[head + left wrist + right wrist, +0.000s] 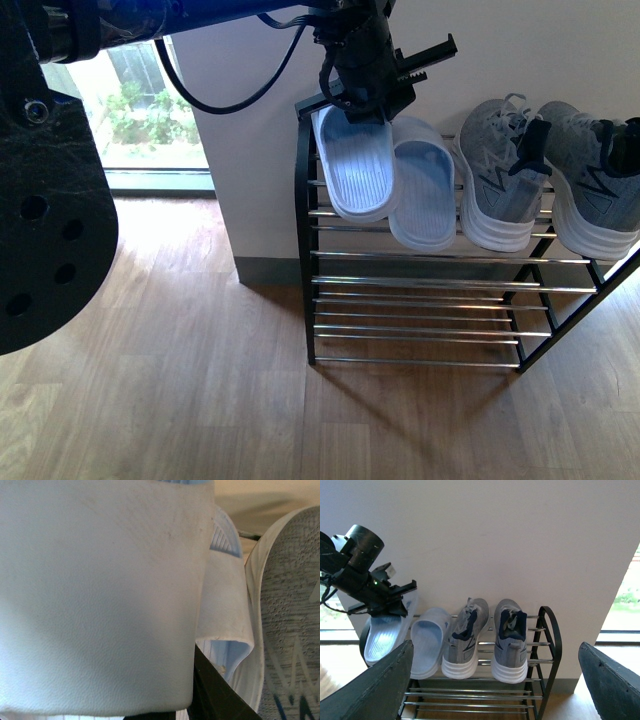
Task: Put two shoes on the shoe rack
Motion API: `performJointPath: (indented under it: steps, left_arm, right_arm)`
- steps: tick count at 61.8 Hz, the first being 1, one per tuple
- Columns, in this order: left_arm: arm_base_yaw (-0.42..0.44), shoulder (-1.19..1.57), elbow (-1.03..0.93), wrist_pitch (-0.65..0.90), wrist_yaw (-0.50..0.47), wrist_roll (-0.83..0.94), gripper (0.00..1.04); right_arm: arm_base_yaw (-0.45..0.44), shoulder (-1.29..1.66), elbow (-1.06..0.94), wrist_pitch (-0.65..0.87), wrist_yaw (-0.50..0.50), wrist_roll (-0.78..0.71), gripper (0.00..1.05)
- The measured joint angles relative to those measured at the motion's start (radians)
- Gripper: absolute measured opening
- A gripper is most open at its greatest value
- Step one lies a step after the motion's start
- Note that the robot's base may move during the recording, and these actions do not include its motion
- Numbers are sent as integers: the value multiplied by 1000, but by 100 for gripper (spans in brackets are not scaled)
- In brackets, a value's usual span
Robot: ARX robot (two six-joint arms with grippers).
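The left gripper [365, 100] is closed on the strap end of a pale blue slide slipper [355, 165], holding it at the left end of the shoe rack [305, 250], footbed facing out, heel hanging lower over the upper rods. In the left wrist view the slipper's pale strap [100, 595] fills most of the picture, so the fingers themselves can barely be seen there. Just beside it on the same tier lies the second slide slipper [425, 195], its near edge partly under the held one. To the right of that sit the two grey knit sneakers: the left sneaker [497, 175] and the right sneaker [595, 185], side by side, white heels toward the camera, toes toward the wall [250, 120]. The lower silver rods [415, 330] of the rack carry nothing. The rack stands on a wooden floor [200, 400].

The right wrist view looks at the rack from farther back, with all four shoes in a row. Its own gripper's two dark fingers [375, 685] frame the lower corners, spread wide apart with nothing between them
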State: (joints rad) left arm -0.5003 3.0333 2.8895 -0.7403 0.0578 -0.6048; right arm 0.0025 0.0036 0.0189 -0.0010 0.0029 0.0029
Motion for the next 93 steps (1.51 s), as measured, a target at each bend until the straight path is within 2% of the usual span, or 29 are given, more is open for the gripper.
performJointPath:
  steps: [18,35,40,44,46,48,53,58,61,67,74,76,78,84,86,88,92,93]
  left_arm:
    - [11,32,0,2,14,-3,2]
    - [12,43,1,-34,-27,-2,2]
    - [13,47,1,-45,-34,6,12]
    - [18,48,1,-54,-42,15,26]
    - [18,48,1,-54,-42,15,26]
    - [21,48,1,-56,-50,18,34]
    - [23,48,1,-54,-51,24,42]
    - [24,48,1,-40,-61,30,58]
    - [24,48,1,-35,-64,32,62]
    - [24,42,1,-10,-82,32,79]
    - [23,31,1,2,-87,31,92]
    - [21,22,1,7,-87,31,100]
    - [20,19,1,7,-89,31,104]
    - [17,-1,1,4,-111,29,97]
    - [17,-13,1,4,-114,29,88]
    - [17,-22,1,4,-118,29,86]
    - [17,-37,1,4,-127,32,90]
    - [17,-45,1,4,-130,32,94]
  right_arm:
    - [0,0,0,0,0,0,96]
    - [0,0,0,0,0,0,96]
    - [0,0,0,0,0,0,96]
    - [0,0,0,0,0,0,96]
    - [0,0,0,0,0,0,96]
    - [0,0,0,0,0,0,96]
    - [0,0,0,0,0,0,96]
    - [0,0,0,0,0,0,96]
    - [0,0,0,0,0,0,96]
    - [0,0,0,0,0,0,96]
    - [0,0,0,0,0,0,96]
    - [0,0,0,0,0,0,96]
    - [0,0,0,0,0,0,96]
    - [0,0,0,0,0,0,96]
    - [0,0,0,0,0,0,96]
    - [0,0,0,0,0,0,96]
    - [0,0,0,0,0,0,96]
    - [0,0,0,0,0,0,96]
